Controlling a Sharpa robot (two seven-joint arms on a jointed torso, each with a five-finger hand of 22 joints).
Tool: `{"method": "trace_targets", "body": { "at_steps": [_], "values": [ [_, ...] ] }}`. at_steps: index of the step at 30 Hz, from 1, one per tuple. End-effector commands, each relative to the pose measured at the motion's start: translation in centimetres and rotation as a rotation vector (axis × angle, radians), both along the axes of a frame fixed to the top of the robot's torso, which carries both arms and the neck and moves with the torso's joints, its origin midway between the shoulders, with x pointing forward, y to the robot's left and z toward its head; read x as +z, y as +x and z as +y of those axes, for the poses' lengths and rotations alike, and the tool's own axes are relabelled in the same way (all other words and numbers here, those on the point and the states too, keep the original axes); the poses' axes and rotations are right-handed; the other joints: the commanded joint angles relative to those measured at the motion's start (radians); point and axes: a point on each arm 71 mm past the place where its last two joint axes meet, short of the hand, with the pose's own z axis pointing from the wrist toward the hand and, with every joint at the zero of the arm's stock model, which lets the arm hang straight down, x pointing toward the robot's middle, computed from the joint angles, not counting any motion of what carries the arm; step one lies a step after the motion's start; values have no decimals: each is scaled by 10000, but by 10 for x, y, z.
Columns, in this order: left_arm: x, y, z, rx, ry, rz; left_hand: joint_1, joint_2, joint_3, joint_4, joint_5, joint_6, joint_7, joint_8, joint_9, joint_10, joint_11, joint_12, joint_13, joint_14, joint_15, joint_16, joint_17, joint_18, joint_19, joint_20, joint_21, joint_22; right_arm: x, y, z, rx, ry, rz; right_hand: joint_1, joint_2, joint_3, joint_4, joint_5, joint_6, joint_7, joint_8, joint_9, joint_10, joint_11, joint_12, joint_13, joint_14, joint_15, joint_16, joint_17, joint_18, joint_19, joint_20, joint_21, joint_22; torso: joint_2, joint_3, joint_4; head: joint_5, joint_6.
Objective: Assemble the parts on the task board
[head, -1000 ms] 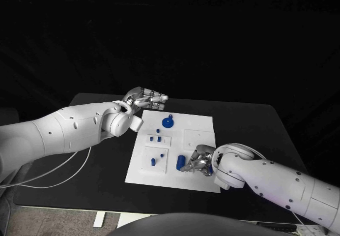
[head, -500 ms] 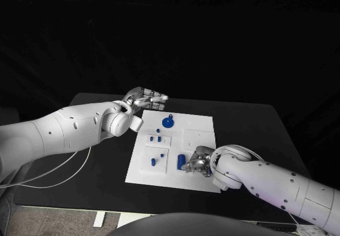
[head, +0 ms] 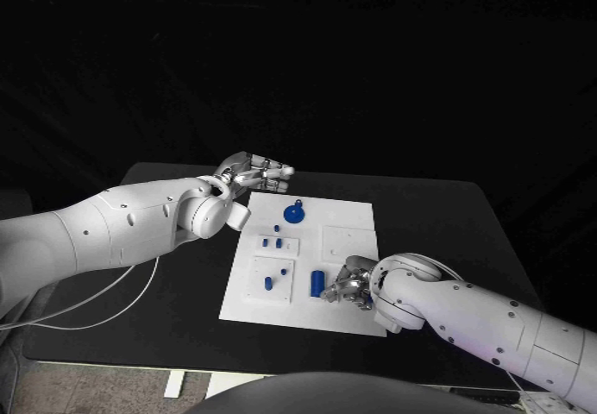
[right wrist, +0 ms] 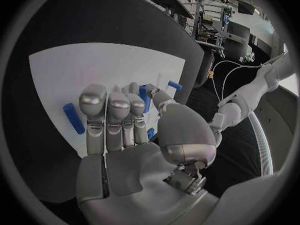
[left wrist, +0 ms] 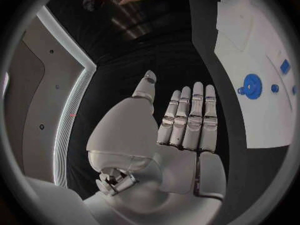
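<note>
Over the last second I see almost no displacement: the right hand (head: pixel 352 286) has stayed low over the near right part of the task board (head: pixel 348 216), and its arm has edged slightly toward the board's centre. The left hand (head: pixel 258 172) has remained parked beyond the board's far left corner, above the black surface (head: pixel 436 207). In the right wrist view the right hand's fingers (right wrist: pixel 107 116) lie together and curled, and a blue cylinder shows past the thumb; I judge it to be lying on the board, not pinched, though it is partly hidden. A blue cylindrical peg (head: pixel 317 280) lies loose on the board just beside that hand. The left hand holds nothing; its fingers (left wrist: pixel 190 117) are straight and side by side, the thumb standing apart. The blue round disc part (head: pixel 295 213) lies on the far half of the board, and small blue pieces (head: pixel 273 244) occupy the square recessed plates on the left side. I read this as the approach phase before a grasp, with most of the assembly outstanding. The surface is matte black and the board lies flat at its centre. The room beyond is dark; the wrist views show pale wall panels and equipment racks.
</note>
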Motion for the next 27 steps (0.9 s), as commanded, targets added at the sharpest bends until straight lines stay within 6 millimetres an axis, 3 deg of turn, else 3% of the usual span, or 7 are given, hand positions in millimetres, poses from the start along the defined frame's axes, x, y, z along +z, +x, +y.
{"method": "trace_targets", "body": {
  "at_steps": [1, 3, 7, 8, 10, 19, 27],
  "values": [
    [0, 0, -2, -156, -170, 24, -4, 110, -8, -31, -38, -50, 1, -13, -5, -66, 12, -44, 1, -12, -6, -34, 11, 47, 13, 78, 69, -9, -2, -2, 0, 163, -67, 291, 261, -79, -390, -17, -507, 45, -32, -35, -24, 9, 1, 34, 11, 37, -17, 42, -13, -176, 183, -68, 27, 994, 0, -5, -1, -13, 3],
    [0, 0, -2, -149, -164, 33, -4, 110, -8, -31, -38, -50, 1, -13, -5, -66, 12, -44, 1, -12, -6, -34, 11, 47, 13, 78, 69, -9, -2, -3, 0, 169, -59, 304, 511, -198, -573, 0, -949, 64, -37, -39, -29, 13, 12, 41, 15, 42, -12, 61, 4, -173, 181, -63, 26, 993, -1, -6, 1, -21, 14],
    [0, 1, 0, -122, -146, 44, -4, 143, -31, -65, -61, -39, 1, -11, -5, -76, 15, -44, 1, -17, -5, -36, 10, 45, 7, 79, 70, -18, -3, -3, 0, 135, -31, 294, 860, -401, -783, 385, -1568, 96, -12, -35, -37, 17, 15, 52, 22, 37, 3, 61, 8, -165, 183, -50, 44, 999, -2, -7, 3, -17, 15],
    [0, 1, 0, -120, -145, 46, -4, 143, -31, -65, -61, -39, 1, -11, -5, -76, 15, -44, 1, -17, -5, -36, 10, 45, 7, 79, 70, -18, -3, -3, 0, 124, -28, 289, 1018, -495, -801, 683, -1607, 99, -15, -35, -42, 22, 18, 60, 26, 39, 5, 60, 9, -159, 181, -46, 44, 998, -2, -9, 5, -18, 13],
    [0, 1, 0, -117, -141, 50, -4, 143, -31, -65, -61, -39, 1, -11, -5, -76, 15, -44, 1, -17, -5, -36, 10, 45, 7, 79, 70, -18, -3, -3, -1, 87, -26, 274, 1091, -539, -821, 888, -1656, 98, -16, -34, -42, 23, 21, 64, 30, 40, 3, 78, 27, -158, 180, -47, 38, 996, 1, -11, 14, -22, 1],
    [0, 1, 0, -106, -136, 53, -4, 143, -31, -65, -61, -39, 1, -11, -5, -76, 15, -44, 1, -17, -5, -36, 10, 45, 7, 79, 70, -18, 1, -2, -11, -192, 186, 57, 1058, -454, -833, 959, -1634, 54, -5, -40, -45, 24, 26, 78, 42, 41, 1, 62, 12, -153, 184, -52, 23, 991, 4, -10, 16, -23, 28],
    [0, -1, 4, -36, -110, 0, 13, 160, -68, -123, -70, 10, -6, -10, -3, -57, 8, -43, 1, -1, -11, -33, 12, 47, 15, 74, 88, -37, 30, 10, -41, -621, 546, -492, 1117, -404, -861, 971, -1644, -139, 42, -34, 185, 21, 58, 410, 302, 42, 14, 60, 16, -116, 198, -37, 52, 1001, -19, -3, -32, -76, 61]
  ]
}}
